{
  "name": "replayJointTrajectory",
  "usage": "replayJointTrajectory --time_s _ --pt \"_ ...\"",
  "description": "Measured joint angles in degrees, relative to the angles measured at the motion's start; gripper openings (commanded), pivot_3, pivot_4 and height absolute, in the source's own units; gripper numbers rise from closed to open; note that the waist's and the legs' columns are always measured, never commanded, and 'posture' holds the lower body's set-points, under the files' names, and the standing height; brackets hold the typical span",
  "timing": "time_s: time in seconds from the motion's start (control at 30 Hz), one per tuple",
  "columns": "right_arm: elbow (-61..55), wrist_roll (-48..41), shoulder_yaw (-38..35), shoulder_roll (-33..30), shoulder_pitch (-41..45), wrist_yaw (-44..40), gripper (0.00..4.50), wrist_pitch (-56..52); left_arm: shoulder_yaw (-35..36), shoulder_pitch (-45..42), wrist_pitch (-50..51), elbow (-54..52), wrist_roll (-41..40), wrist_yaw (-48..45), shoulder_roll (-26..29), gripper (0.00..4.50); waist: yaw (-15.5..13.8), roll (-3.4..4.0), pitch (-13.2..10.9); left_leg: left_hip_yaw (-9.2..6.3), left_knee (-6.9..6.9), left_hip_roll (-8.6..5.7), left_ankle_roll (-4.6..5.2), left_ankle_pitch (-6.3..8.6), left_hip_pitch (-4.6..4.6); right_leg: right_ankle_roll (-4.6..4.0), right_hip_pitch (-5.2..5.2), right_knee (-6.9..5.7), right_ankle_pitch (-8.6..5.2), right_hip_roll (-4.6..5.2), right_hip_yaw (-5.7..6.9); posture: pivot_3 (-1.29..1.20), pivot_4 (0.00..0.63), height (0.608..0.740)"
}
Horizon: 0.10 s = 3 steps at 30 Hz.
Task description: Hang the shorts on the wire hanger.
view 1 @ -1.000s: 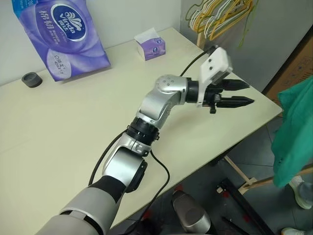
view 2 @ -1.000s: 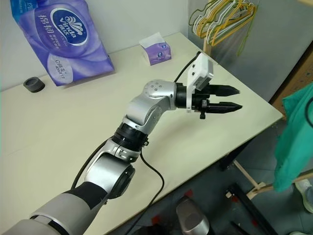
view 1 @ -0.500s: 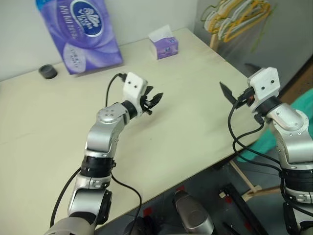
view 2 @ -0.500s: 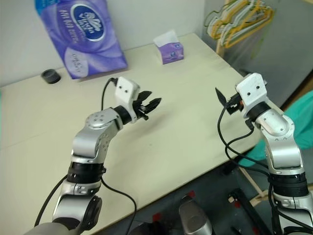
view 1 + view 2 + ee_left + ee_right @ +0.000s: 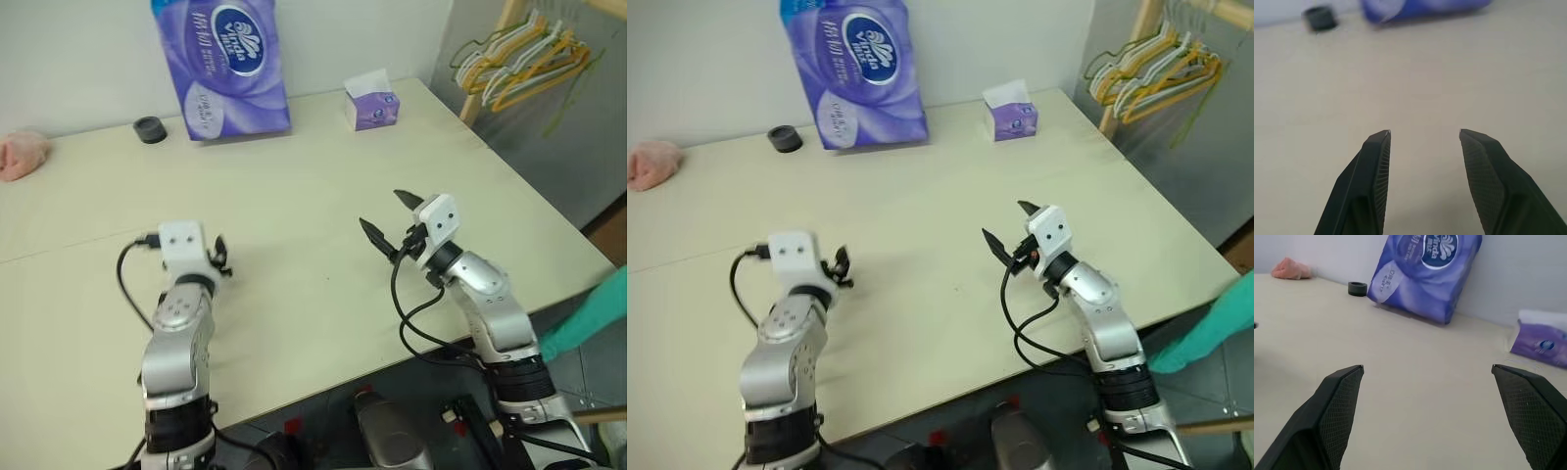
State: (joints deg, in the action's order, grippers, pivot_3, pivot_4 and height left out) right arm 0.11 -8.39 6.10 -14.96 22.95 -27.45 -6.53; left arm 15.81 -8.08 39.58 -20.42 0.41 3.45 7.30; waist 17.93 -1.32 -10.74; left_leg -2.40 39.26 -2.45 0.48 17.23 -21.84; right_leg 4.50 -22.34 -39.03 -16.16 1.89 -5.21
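Shorts [image 5: 591,315]: a strip of teal fabric at the right edge of the scene, lower than the counter [image 5: 294,186] top and beyond its near right edge. Most of it is cut off, so it matches by colour only. Neither hand touches it.

Hanger [image 5: 565,96]: a thin green wire piece hangs at the right side of a bunch of yellow and white hangers [image 5: 519,70] on a wooden rack [image 5: 487,61], at far right, off the counter and well apart from both hands.

Left hand [image 5: 217,258]: over the near left part of the counter, pointing toward the far side. Its fingers [image 5: 1376,166] stand moderately apart with nothing between them.

Right hand [image 5: 382,211]: over the near right part of the counter, pointing left and far. Its fingers [image 5: 1337,401] stand wide apart and hold nothing.

Other items on the counter:
- Purple pack [image 5: 227,64], upright at the far edge against the wall.
- Black cap [image 5: 149,129], just left of the pack.
- Pink cloth [image 5: 22,155], at far left.
- Tissue box [image 5: 372,103], far right of the pack.
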Motion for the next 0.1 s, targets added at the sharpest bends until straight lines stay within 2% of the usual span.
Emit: replayJointTrajectory --time_s 0.1 --pt "2.7 0.3 0.0 2.0 -0.1 0.1 4.47 1.0 0.9 1.3 -0.6 0.0 0.2 1.1 0.0 2.35 -2.4 -0.01 0.1 -0.17 0.0 0.0 -0.07 -0.12 -0.01 -0.19 0.02 0.02 0.11 -0.07 0.1 -0.21 0.115 0.74"
